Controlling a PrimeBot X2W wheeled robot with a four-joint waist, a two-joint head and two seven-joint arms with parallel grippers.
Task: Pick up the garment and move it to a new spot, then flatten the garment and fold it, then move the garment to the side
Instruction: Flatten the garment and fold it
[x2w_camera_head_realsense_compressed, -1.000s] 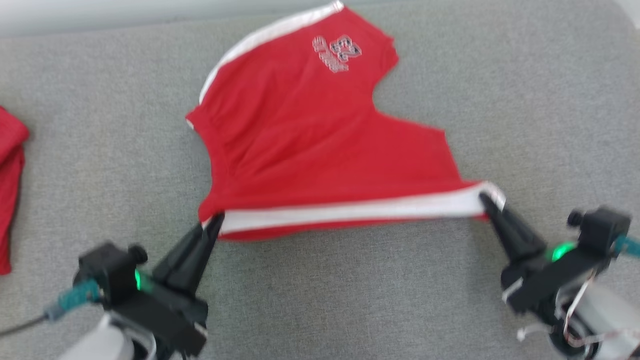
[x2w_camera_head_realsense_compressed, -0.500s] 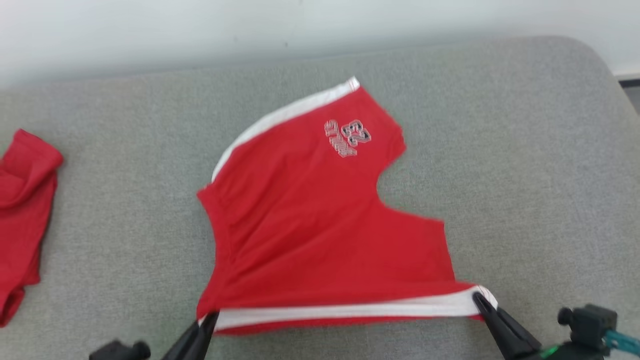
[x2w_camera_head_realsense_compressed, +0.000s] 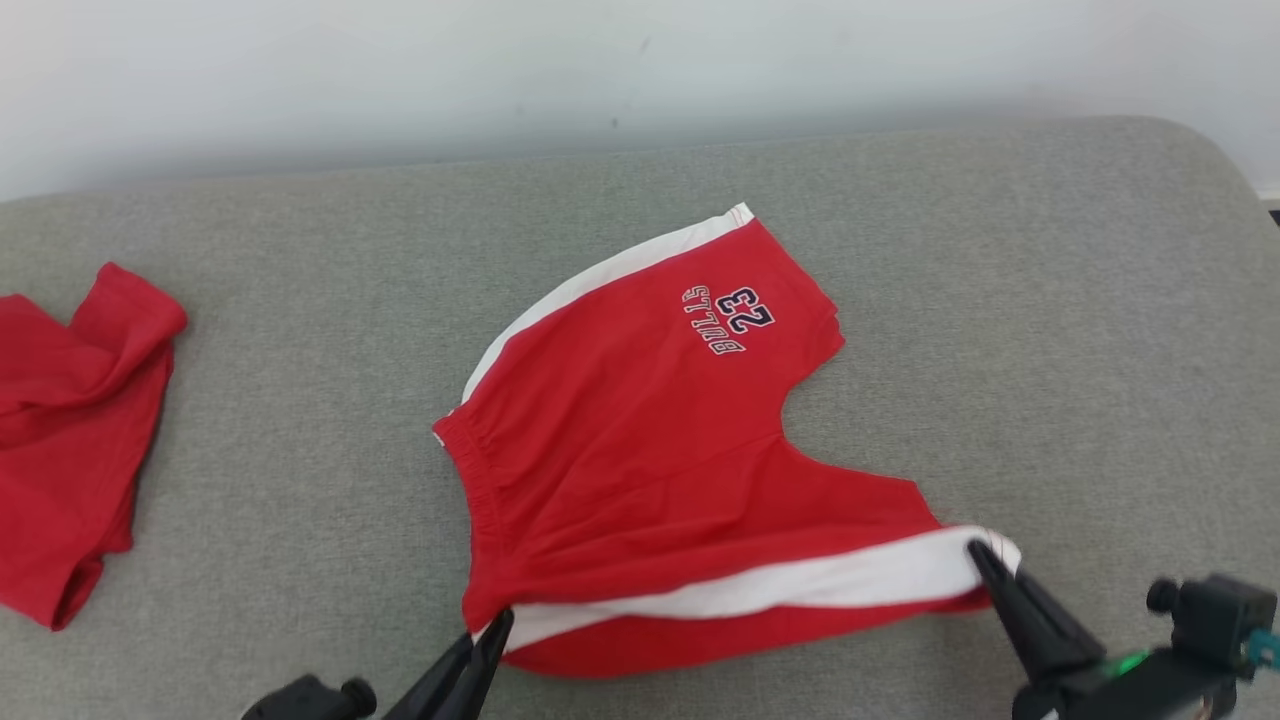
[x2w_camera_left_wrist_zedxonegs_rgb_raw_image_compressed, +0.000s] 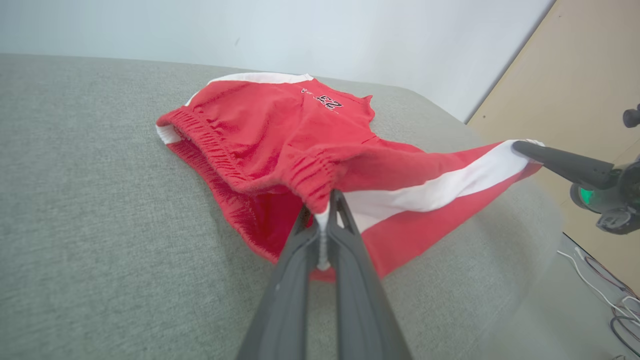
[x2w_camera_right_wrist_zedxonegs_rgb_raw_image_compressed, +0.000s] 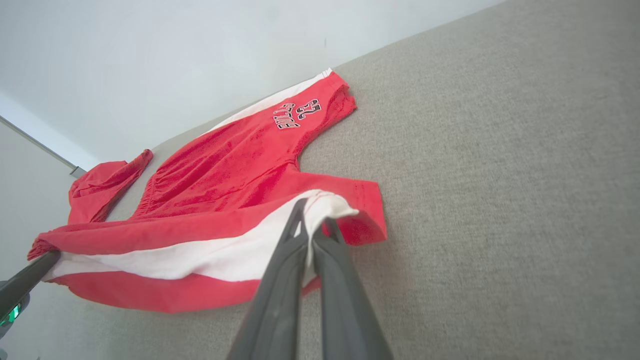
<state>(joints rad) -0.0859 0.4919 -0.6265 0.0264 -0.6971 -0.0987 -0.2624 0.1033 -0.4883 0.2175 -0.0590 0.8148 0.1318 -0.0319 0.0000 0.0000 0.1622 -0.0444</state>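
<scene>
The red cotton shorts with white side stripes and a "BULLS 23" print lie mid-way across the grey fabric-covered cushion. Their far leg rests flat, and the near striped edge is lifted slightly and stretched between the two arms. A second, crumpled red garment sits well apart on the left.

This looks like the folding step. To do it well, both pinches should stay level with even tension. The edge should be carried gently away from the robot, over onto the far leg, then lowered fully before it is released.

The left end effector is pressed together on the waistband end of the stripe. The right end effector pinches the hem end. Both arms sit low at the near side, with their fingers angled up and away from the robot.
</scene>
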